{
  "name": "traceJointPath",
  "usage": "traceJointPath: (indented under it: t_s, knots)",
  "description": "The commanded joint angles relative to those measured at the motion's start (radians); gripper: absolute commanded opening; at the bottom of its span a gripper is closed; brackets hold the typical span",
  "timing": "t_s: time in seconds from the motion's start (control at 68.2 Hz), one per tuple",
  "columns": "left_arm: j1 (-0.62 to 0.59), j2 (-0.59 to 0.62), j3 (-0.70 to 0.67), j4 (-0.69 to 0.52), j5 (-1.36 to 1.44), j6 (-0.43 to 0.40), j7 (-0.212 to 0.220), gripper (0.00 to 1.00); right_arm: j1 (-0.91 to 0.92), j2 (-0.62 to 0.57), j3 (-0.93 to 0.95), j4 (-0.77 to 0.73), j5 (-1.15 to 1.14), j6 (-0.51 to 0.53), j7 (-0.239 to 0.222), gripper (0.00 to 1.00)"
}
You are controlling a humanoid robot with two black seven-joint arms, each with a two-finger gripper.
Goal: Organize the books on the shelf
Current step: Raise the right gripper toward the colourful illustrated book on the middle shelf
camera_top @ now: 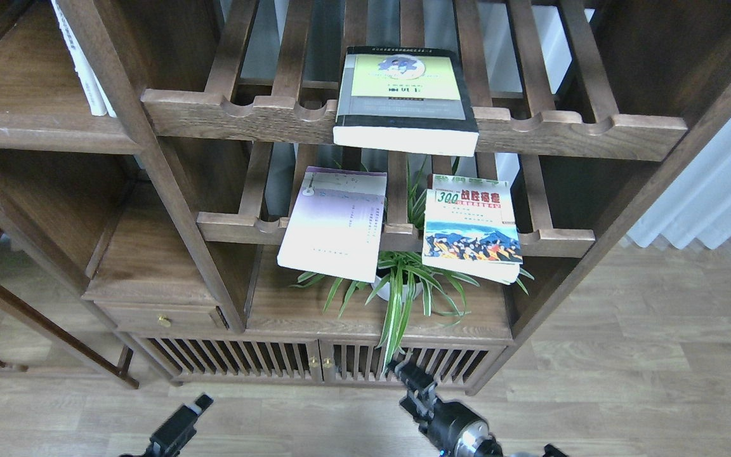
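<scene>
Four books lie flat on the slatted racks. The thick black-bordered yellow-green book (405, 101) rests on the upper rack and hangs over its front rail. On the lower rack lie the pale lavender-white book (334, 225) at the left and the red "300" book (470, 228) at the right, with another book under it. The solid dark-brown shelf (35, 130) with a rounded lip is at the upper left. My left gripper (197, 405) and right gripper (405, 373) are low over the floor, far below the books, dark and small, holding nothing that I can see.
Upright white books (86, 70) stand on the upper-left shelf. A potted spider plant (403, 285) sits on the board below the lower rack, between the books. A small drawer (162, 317) and slatted cabinet doors (315, 362) are at the bottom. A white curtain (721, 190) hangs at the right.
</scene>
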Motion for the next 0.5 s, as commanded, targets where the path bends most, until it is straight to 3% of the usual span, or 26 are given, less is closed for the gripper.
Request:
traceJointPath:
  t_s: [0.0,0.103,0.484]
  knots:
    - [0.001,0.002,-0.01,0.0,0.003,0.0,0.027,1.0,0.0,0.0,-0.005,-0.004,-0.002,0.057,0.001,1.0]
    - [0.002,0.0,-0.018,0.006,0.003,0.0,0.062,1.0,0.0,0.0,-0.002,-0.009,-0.002,0.078,0.001,1.0]
    - [0.01,-0.035,-0.067,0.029,0.003,0.0,0.058,1.0,0.012,0.0,-0.02,-0.053,-0.006,0.081,-0.015,1.0]
